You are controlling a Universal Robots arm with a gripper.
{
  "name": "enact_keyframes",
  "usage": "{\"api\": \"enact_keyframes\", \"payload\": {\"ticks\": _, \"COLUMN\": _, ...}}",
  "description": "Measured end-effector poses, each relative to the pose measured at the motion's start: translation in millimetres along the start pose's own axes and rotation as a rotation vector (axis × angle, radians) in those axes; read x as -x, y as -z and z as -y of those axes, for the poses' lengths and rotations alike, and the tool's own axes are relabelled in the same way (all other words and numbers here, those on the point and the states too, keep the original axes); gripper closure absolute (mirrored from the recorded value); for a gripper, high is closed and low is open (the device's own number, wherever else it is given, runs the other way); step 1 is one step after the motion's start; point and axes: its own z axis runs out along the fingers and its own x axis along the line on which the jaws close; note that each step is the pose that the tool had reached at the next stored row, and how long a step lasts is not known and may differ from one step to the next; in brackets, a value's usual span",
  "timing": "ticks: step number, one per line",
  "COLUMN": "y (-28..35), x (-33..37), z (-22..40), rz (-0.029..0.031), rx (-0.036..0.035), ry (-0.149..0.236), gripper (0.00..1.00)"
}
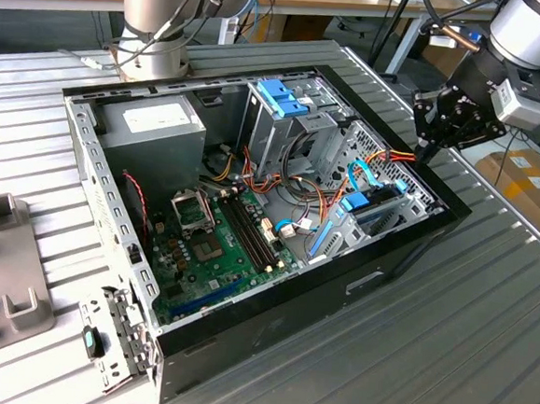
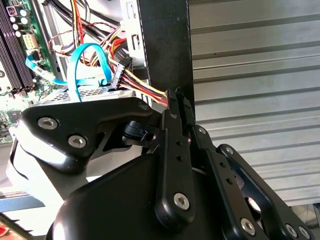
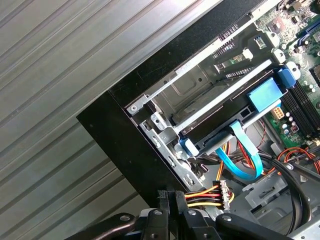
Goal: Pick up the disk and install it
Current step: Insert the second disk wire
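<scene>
The disk (image 1: pixel 374 210) sits in the drive bay at the front corner of the open computer case (image 1: pixel 271 305), on the exterior view's right. Its light-blue carrier (image 3: pixel 263 95) shows in the first wrist view, and a blue data cable (image 3: pixel 245 155) is plugged into its end. My gripper (image 1: pixel 422 153) hangs over the case's rim right beside the bay. Its fingers (image 3: pixel 164 200) are pressed together. A bundle of yellow, red and black power wires (image 2: pixel 142 85) runs from a black connector (image 3: pixel 225 192) straight into the fingertips (image 2: pixel 172 100).
A tall metal cage with a blue bracket (image 1: pixel 283 95) stands at the back of the case, beside the grey power-supply box (image 1: pixel 155 123). The motherboard (image 1: pixel 215 244) lies on the case floor. Loose cables (image 1: pixel 299 190) cross the middle. Grey fixtures (image 1: pixel 2 275) stand on the ribbed table.
</scene>
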Motion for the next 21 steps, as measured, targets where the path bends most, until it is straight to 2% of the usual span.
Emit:
{"api": "enact_keyframes", "payload": {"ticks": 5, "y": 4.2, "x": 0.0, "z": 0.4, "rz": -0.0003, "rx": 0.0004, "ry": 0.0, "gripper": 0.84}}
{"api": "enact_keyframes", "payload": {"ticks": 9, "y": 5.0, "x": 0.4, "z": 0.3, "rz": -0.0005, "rx": 0.0006, "ry": 0.0, "gripper": 0.84}}
{"api": "enact_keyframes", "payload": {"ticks": 14, "y": 5.8, "x": 12.5, "z": -8.6, "rz": -0.0005, "rx": 0.0005, "ry": 0.0, "gripper": 0.84}}
{"api": "enact_keyframes", "payload": {"ticks": 21, "y": 6.3, "x": 19.0, "z": -13.5, "rz": -0.0005, "rx": 0.0005, "ry": 0.0, "gripper": 0.84}}
